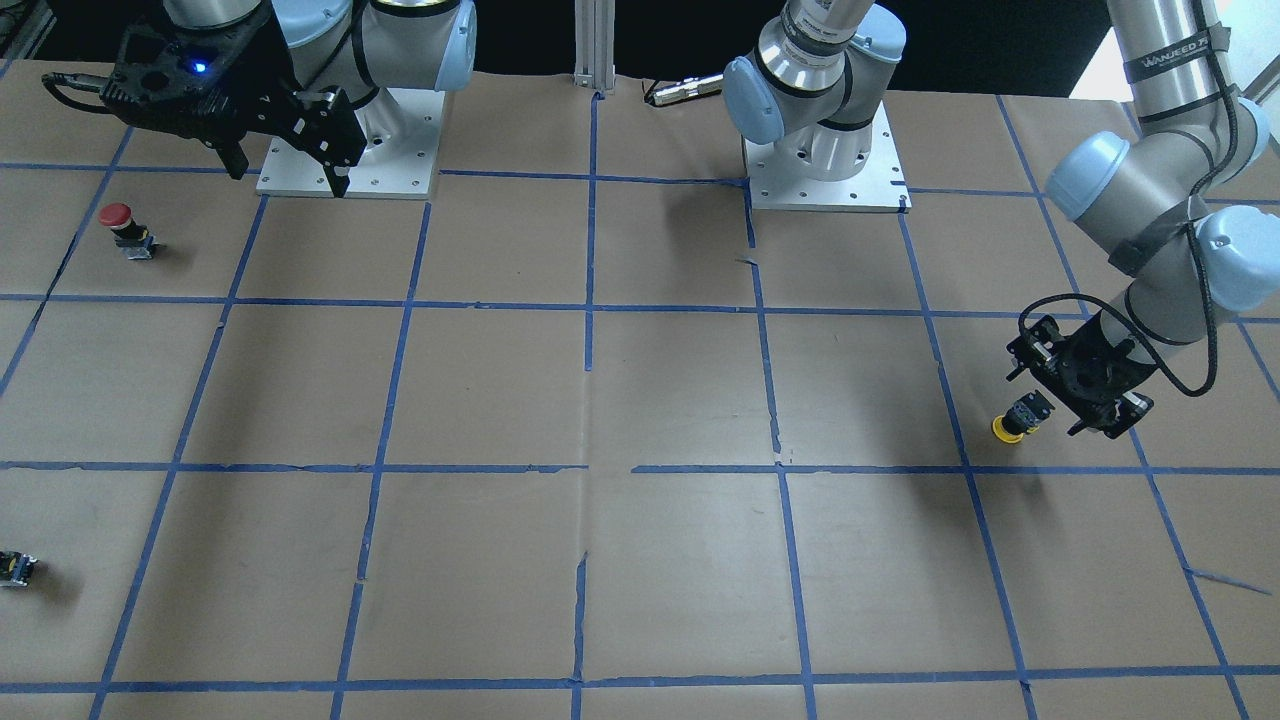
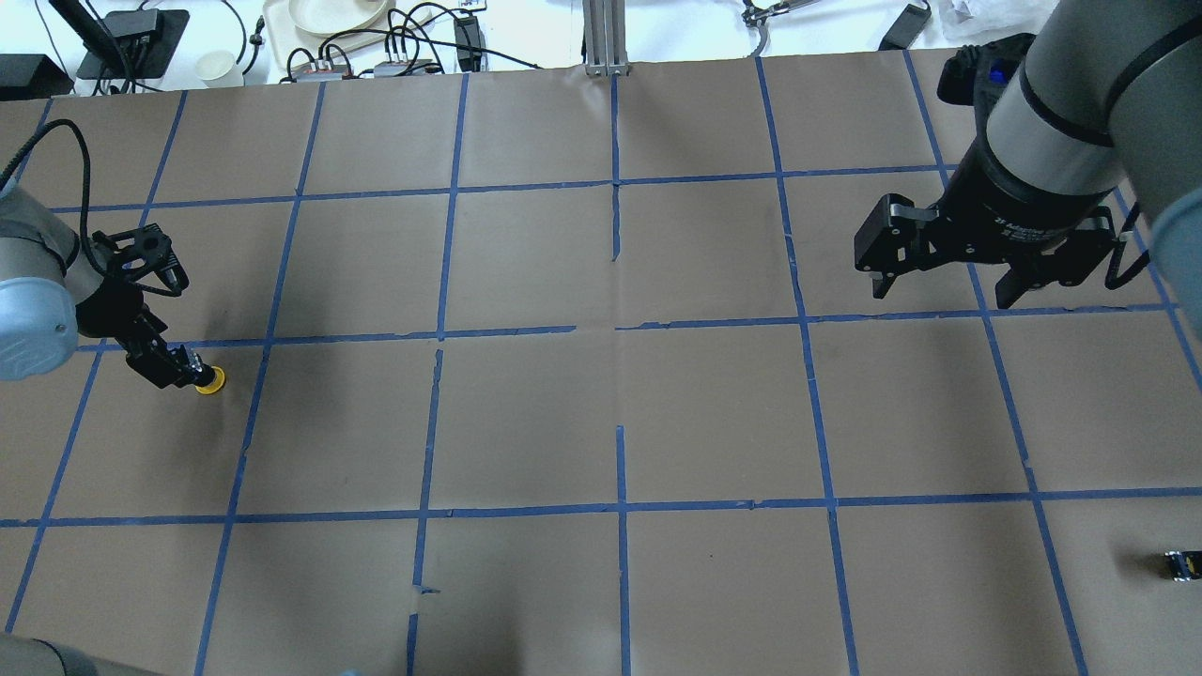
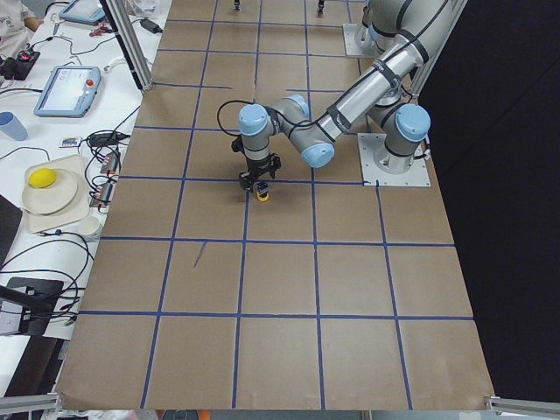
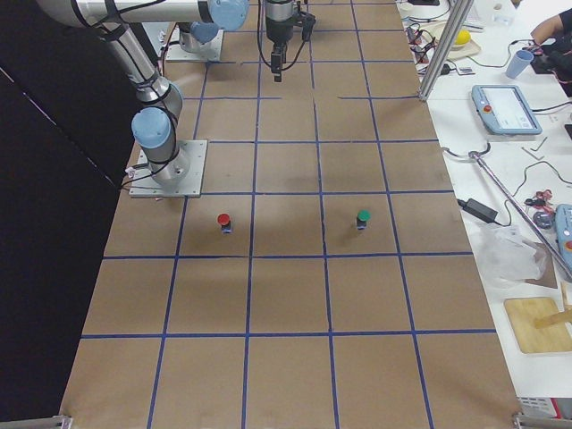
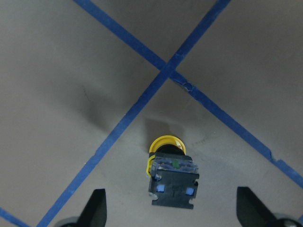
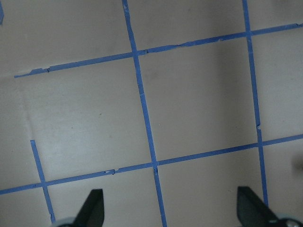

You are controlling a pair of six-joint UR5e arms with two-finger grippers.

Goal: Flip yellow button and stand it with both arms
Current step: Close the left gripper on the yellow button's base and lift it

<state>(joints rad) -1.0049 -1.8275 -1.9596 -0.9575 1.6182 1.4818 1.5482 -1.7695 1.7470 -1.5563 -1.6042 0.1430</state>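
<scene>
Two grippers spread wide | left gripper [image 5: 172, 201] hovers above yellow button [image 5: 171, 177], not touching | right gripper [image 2: 942, 291] well apart

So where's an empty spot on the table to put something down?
The middle squares of the table, between the yellow button and the red button, are bare. It's crowded where the left end effector hovers open above that yellow button.
</scene>
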